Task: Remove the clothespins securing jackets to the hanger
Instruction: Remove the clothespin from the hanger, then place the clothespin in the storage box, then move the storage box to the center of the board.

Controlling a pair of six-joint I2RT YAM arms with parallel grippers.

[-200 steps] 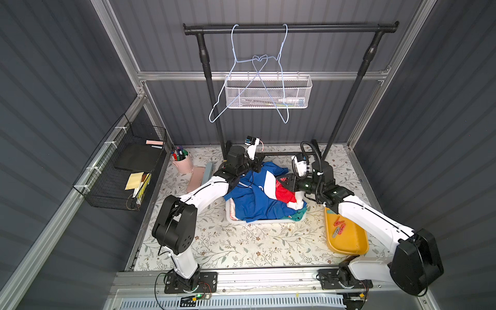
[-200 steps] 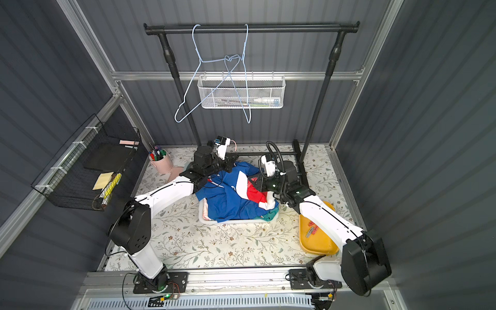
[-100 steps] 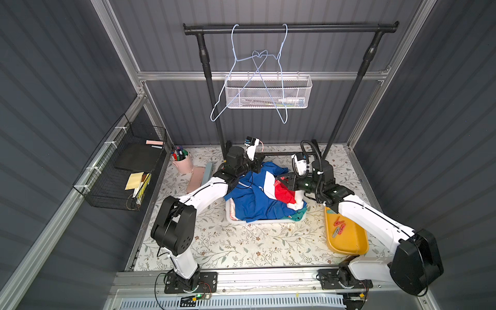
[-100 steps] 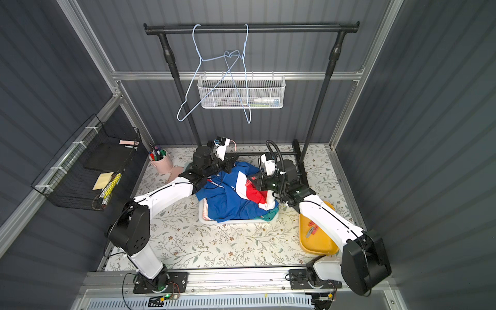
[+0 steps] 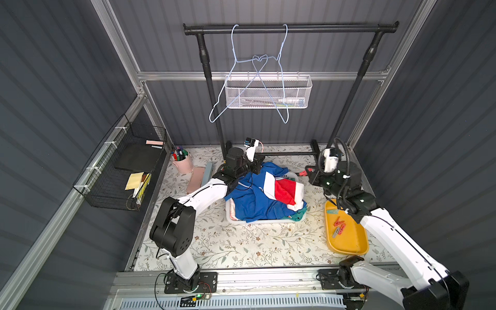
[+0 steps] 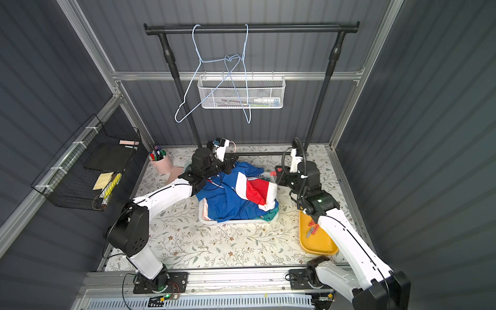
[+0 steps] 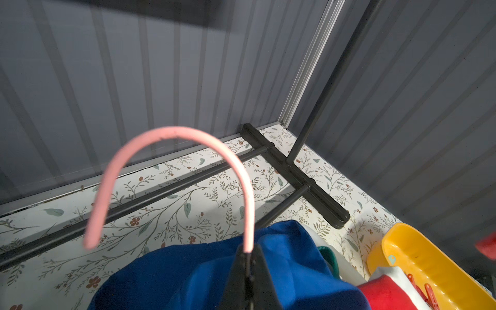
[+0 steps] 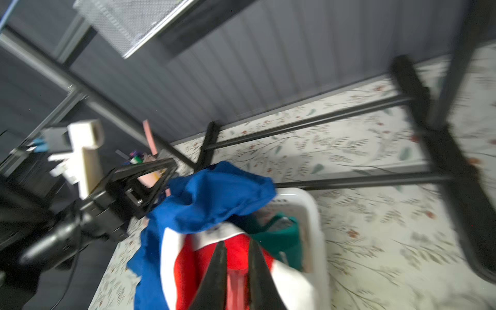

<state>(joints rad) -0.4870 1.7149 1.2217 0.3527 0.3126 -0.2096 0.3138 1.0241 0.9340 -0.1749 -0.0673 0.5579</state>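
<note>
The red-white-blue jacket (image 5: 268, 193) lies heaped on top of the white basket (image 5: 257, 221), with a teal jacket (image 5: 298, 214) and a cream-pink one (image 5: 232, 209) showing under it. My left gripper (image 7: 249, 252) is shut on the stem of the pink hanger (image 7: 171, 134), whose hook sticks up behind the blue cloth (image 7: 188, 273). My right gripper (image 8: 236, 243) hovers by the basket's right rim, shut on a red clothespin (image 8: 236, 281); the same pin (image 5: 303, 173) shows at its tip in a top view. More clothespins (image 5: 338, 224) lie in the yellow tray (image 5: 346, 241).
Two pale blue wire hangers (image 5: 257, 61) hang bare on the black rail (image 5: 290, 28). The rack's floor bars (image 5: 287, 153) run behind the basket. A pink pen cup (image 5: 182, 161) stands at the back left. A black wire basket (image 5: 120, 171) hangs on the left wall.
My right gripper has closed on the red clothespin and drawn back off the jacket's red part toward the right. The left gripper still holds the pink hanger in place.
</note>
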